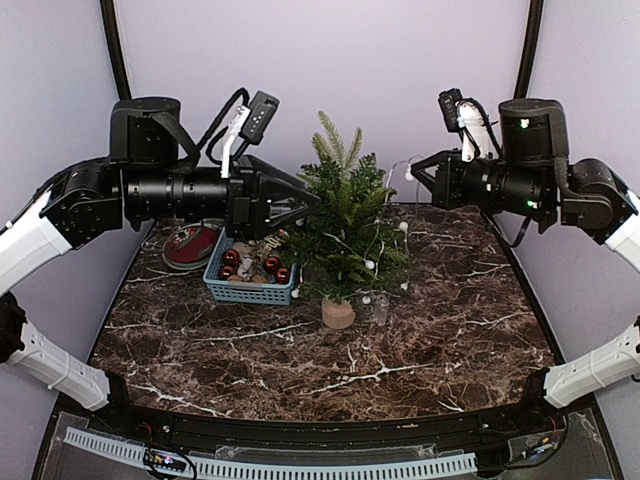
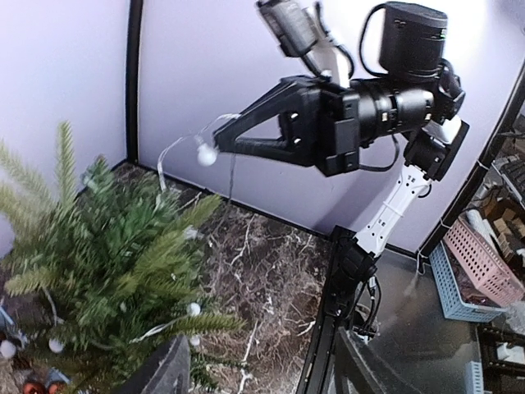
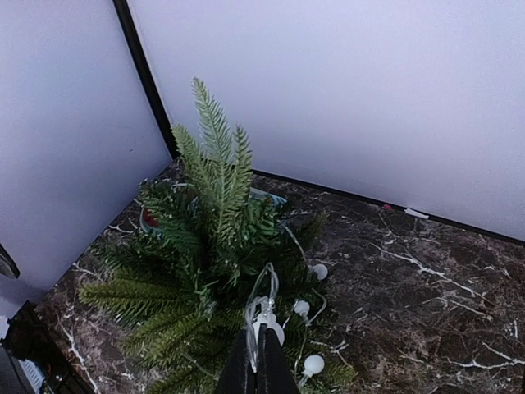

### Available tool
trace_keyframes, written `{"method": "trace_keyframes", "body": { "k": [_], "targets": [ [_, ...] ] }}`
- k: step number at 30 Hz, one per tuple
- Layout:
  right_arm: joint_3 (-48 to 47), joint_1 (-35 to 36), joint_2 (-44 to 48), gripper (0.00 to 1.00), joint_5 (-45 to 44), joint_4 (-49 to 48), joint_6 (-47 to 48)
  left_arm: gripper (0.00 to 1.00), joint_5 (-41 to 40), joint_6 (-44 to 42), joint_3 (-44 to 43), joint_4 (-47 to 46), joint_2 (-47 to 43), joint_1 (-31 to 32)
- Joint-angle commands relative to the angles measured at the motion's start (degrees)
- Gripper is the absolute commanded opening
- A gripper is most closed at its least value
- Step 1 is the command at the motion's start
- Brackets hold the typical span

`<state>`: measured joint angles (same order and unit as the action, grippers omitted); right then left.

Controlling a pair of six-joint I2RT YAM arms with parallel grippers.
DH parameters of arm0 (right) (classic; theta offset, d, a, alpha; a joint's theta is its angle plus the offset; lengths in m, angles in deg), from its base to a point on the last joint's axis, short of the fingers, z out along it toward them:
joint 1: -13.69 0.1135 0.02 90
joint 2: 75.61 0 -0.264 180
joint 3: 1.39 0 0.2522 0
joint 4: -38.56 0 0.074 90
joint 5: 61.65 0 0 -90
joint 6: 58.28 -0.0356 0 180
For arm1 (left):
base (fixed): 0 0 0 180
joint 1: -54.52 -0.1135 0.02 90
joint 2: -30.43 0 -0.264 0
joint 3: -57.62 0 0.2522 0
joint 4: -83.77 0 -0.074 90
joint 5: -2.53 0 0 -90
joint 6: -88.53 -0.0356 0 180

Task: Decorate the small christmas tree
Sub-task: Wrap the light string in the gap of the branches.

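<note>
Christmas trimming under way: the tree [image 1: 345,235] stands upright on its pale wooden base [image 1: 338,314] near the middle of the dark marble-patterned table [image 1: 450,330], with both arms reaching in toward its crown from either side. The right gripper [image 1: 418,172], level with the upper branches and just right of them, is pinched tight on a light string [image 3: 264,289]. Its wrist view shows the two fingers [image 3: 244,371] pressed together around the clear wire, one white bulb [image 3: 269,330] sitting at their tips, above the tree's right flank. From there the string falls onto the tree, and more bulbs [image 1: 404,228] lie among the branches of the right side and down near the base. The left gripper [image 1: 308,200] hovers at the left side of the tree, its tips at the upper foliage; its jaws are parted. In the left wrist view two dark fingers show set apart at the bottom edge, beside the branches, while the right gripper appears across the frame with the bulb at its tip. A blue basket [image 1: 248,292] holding red baubles [image 1: 272,264] sits just left of the tree, under the left arm, with a red round item [image 1: 190,245] behind it
</note>
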<state>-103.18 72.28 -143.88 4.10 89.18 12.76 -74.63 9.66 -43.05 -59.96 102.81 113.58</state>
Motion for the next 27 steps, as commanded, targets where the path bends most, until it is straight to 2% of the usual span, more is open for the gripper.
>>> {"method": "trace_keyframes", "body": {
  "k": [1,4,9,12,16,21,23,27],
  "targets": [
    [1.8,-0.1,3.7,0.0,7.8,-0.1,0.2,0.6,-12.6,-8.9,-7.5,1.6,3.8,8.2],
    [4.3,-0.1,5.9,0.0,12.3,-0.8,1.1,0.59,-18.3,-13.3,-13.4,1.7,8.5,13.1],
    [7.9,-0.1,9.3,0.0,18.5,-3.1,1.8,0.59,-21.0,-16.5,-23.5,6.5,18.9,14.0],
    [9.1,-0.2,10.7,0.0,21.2,-4.0,1.9,0.58,-21.8,-18.2,-28.0,6.9,22.1,14.1],
    [9.6,-0.1,11.9,0.0,23.9,-4.2,2.3,0.54,-22.7,-19.6,-29.6,5.2,24.1,13.8],
    [10.1,-0.1,12.6,0.0,27.2,-4.4,2.9,0.55,-16.6,-21.4,-29.8,4.2,24.9,13.4],
    [10.3,-0.2,12.7,0.0,27.6,-4.4,3.0,0.51,-16.4,-22.1,-30.0,4.1,25.3,13.4],
    [10.4,-0.2,13.1,0.0,26.7,-4.7,2.6,0.37,-17.5,-20.6,-30.8,5.0,26.1,12.0]
  ]
}}
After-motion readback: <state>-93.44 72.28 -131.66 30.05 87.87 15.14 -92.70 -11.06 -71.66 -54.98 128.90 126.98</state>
